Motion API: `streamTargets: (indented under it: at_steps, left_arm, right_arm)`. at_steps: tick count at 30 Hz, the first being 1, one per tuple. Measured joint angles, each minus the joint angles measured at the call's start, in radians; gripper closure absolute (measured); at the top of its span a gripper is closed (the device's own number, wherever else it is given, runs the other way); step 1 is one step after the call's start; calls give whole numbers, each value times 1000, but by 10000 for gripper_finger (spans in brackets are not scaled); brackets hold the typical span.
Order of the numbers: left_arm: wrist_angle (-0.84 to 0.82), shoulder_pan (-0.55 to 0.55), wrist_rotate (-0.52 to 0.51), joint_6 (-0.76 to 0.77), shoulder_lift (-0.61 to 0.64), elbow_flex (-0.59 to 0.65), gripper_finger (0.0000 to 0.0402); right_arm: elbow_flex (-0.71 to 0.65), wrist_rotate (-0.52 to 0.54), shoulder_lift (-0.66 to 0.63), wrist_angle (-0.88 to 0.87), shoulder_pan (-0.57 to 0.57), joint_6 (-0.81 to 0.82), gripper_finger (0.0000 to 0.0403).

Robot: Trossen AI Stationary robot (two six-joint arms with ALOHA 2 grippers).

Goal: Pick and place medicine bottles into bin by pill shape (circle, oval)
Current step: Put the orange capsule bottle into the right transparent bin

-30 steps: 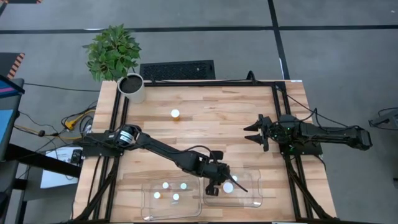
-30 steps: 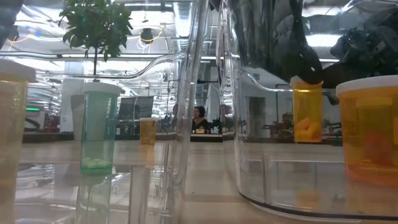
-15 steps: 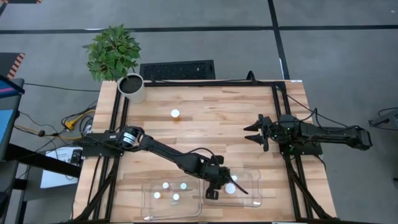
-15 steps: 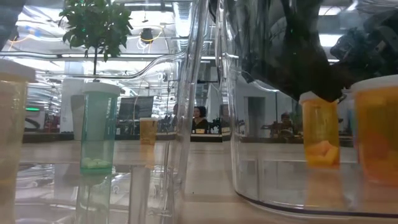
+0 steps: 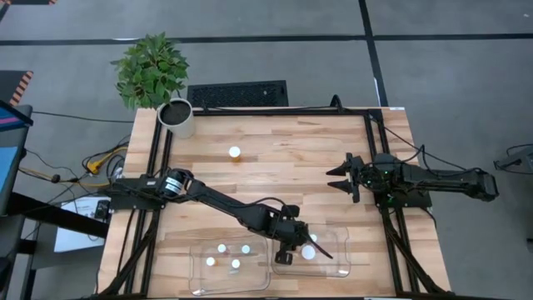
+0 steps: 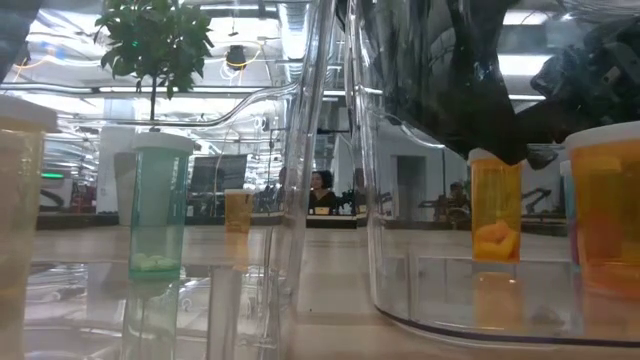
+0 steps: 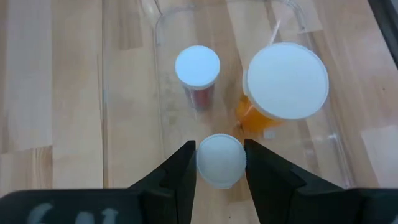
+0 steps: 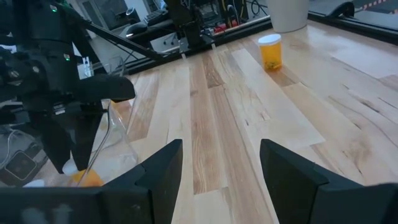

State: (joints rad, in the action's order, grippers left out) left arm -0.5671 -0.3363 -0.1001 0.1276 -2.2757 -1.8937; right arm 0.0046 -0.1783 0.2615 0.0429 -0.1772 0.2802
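Note:
My left gripper (image 7: 219, 171) reaches down into the clear right bin (image 5: 340, 260) and is shut on a small orange bottle with a white cap (image 7: 219, 160); the low view shows that bottle (image 6: 496, 215) upright under the dark fingers. A small white-capped bottle (image 7: 197, 65) and a large orange one (image 7: 287, 79) stand in the same bin. Several bottles (image 5: 229, 256) stand in the left bin, among them a green one (image 6: 157, 210). One amber bottle (image 5: 235, 152) stands alone on the table. My right gripper (image 5: 340, 177) waits open at the table's right. My left gripper pinches the small bottle's round white cap (image 7: 219, 149) between its two fingers, one on each side. The fingers point down from above. The bottle hangs upright inside the right bin, its base close to the bin's floor; whether it rests there I cannot tell.
A white plant pot (image 5: 176, 117) stands at the table's far left corner. The two clear bins sit side by side at the near edge. Bare wood lies between the lone bottle and the right arm.
My left gripper has gone down inside the right bin with the small orange bottle, which stays upright and now sits lower, near the bin's floor. It has also drifted a little sideways and back.

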Motion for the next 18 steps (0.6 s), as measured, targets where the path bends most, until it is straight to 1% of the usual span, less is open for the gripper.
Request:
streamTargets:
  at_steps: [4, 12, 18]
  left_arm:
    - [1, 0, -12, 0, 0, 0, 288]
    - [4, 0, -17, 6, 0, 0, 250]
    - [5, 0, -17, 10, 0, 0, 242]
  right_arm:
    - [0, 0, 0, 0, 0, 0, 178]
    - [0, 0, 0, 0, 0, 0, 178]
    - [0, 0, 0, 0, 0, 0, 178]
